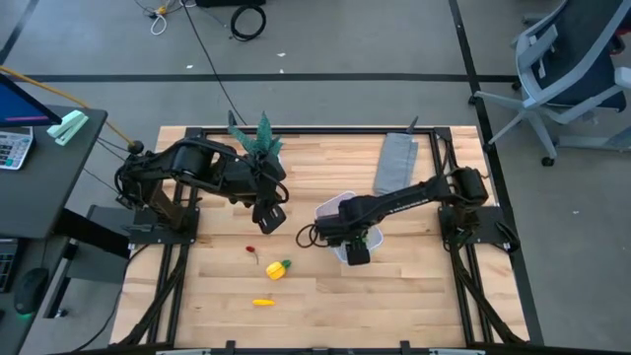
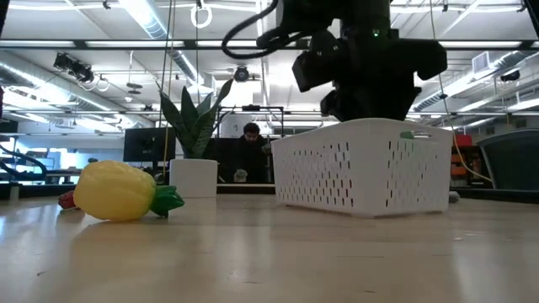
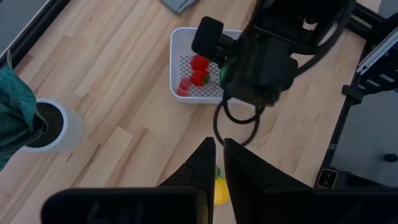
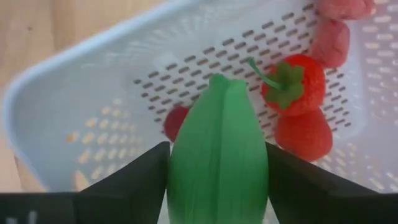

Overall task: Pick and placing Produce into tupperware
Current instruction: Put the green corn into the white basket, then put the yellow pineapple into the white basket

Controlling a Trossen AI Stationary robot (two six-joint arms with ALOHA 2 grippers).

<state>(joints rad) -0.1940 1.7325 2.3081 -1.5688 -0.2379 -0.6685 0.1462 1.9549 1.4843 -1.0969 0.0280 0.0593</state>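
Plastic produce like this green oblong (image 4: 216,155) looks light, stiff and a little slick, so the hold across its fat middle seems the safest place; nearer a tapering end it could squirt out. The right gripper (image 4: 214,177) has it pinched between both fingers, jaws spread wide around its girth, hanging directly over the tupperware (image 1: 329,210), whose perforated white floor already carries a strawberry (image 4: 292,84) and a few other red pieces (image 3: 194,76). My guess is that a short drop from here would do no harm, since none of these toys looks fragile. The left gripper (image 3: 214,163) waits near the middle of the table with its fingers pressed almost together, holding nothing. Loose on the wood near the front sit the yellow piece with green end (image 1: 278,268), a thin yellow-orange one (image 1: 263,302) and a tiny red piece (image 1: 250,249), all well apart from the container. Pale wooden planks make up the table (image 1: 414,286), level and bare enough for things to roll. A potted plant (image 1: 260,141) and a folded grey cloth (image 1: 396,163) sit toward the back, and beyond, a person (image 2: 250,135) sits at a desk.
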